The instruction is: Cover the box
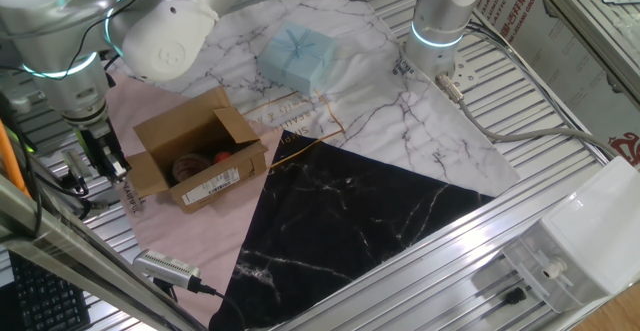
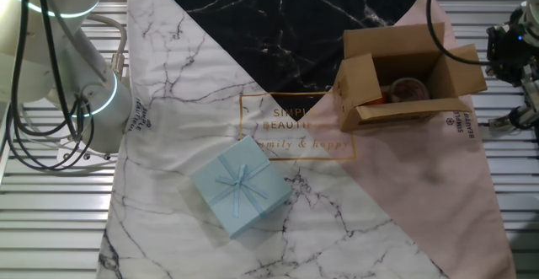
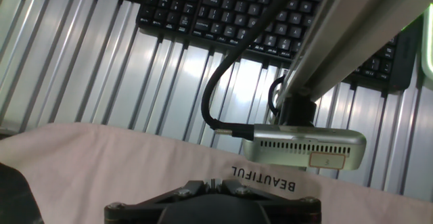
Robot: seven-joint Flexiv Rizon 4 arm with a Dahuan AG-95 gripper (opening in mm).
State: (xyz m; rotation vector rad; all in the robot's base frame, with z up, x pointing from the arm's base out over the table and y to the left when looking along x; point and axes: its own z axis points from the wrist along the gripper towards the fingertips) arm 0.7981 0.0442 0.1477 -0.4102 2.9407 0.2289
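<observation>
The brown cardboard box (image 1: 200, 156) stands on the pink part of the cloth with its flaps open, a white label (image 1: 215, 183) on its near long side and small round items inside. It also shows in the other fixed view (image 2: 404, 81). My gripper (image 1: 105, 161) hangs just beyond the box's outer end flap, off the end of the box, close to it but apart; it shows at the right edge of the other fixed view (image 2: 508, 50). In the hand view the gripper (image 3: 213, 183) points down at the pink cloth with its jaws together and nothing between them.
A pale blue gift package (image 1: 298, 53) with a ribbon lies on the white marble cloth (image 2: 240, 186). A silver camera unit (image 3: 304, 143) with a black cable lies near the cloth's edge (image 1: 165, 267). A black keyboard (image 3: 270, 14) sits on the slatted table. A second arm's base (image 1: 440, 21) stands at the back.
</observation>
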